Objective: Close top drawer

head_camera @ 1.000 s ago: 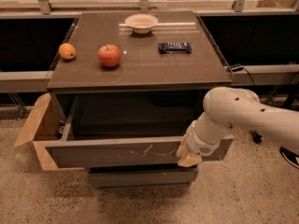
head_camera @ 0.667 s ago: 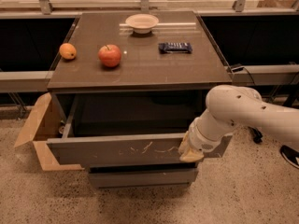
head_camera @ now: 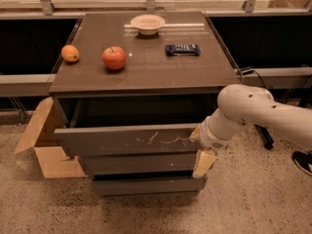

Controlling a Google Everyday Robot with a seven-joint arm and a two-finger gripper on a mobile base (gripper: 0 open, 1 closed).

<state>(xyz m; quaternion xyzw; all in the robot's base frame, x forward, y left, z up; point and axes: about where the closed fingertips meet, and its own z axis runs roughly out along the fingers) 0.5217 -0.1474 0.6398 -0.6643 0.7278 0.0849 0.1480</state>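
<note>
Top drawer [head_camera: 126, 139]: camera view; drawn partly out from under the cabinet top [head_camera: 146, 77], its scratched front panel standing forward of the 2 lower drawer fronts [head_camera: 139, 163]; a dark gap is left open above it.
Gripper [head_camera: 202, 152]: set at the right end of the scratched panel, at its corner, with the white arm [head_camera: 253, 111] reaching in from the right; this placement is judged to suit a push straight back into the cabinet.
Gripper state: it is wide apart; no clamped object can be made out.
Objects on top: an apple [head_camera: 114, 58], an orange [head_camera: 70, 53], a bowl [head_camera: 147, 23] and a dark packet [head_camera: 182, 49] are laid apart from one another, back from the front edge, and are judged to be clear of the push.
Cardboard box [head_camera: 46, 145]: lies open on the floor just beside the cabinet's left side; it is not judged to block the closing.
Hidden or cut off: the inside of the drawer is lost in shadow, so its contents cannot be made out; the contact between gripper and panel is masked by the wrist; the arm is cut off at the right edge, and the base is out of view.
</note>
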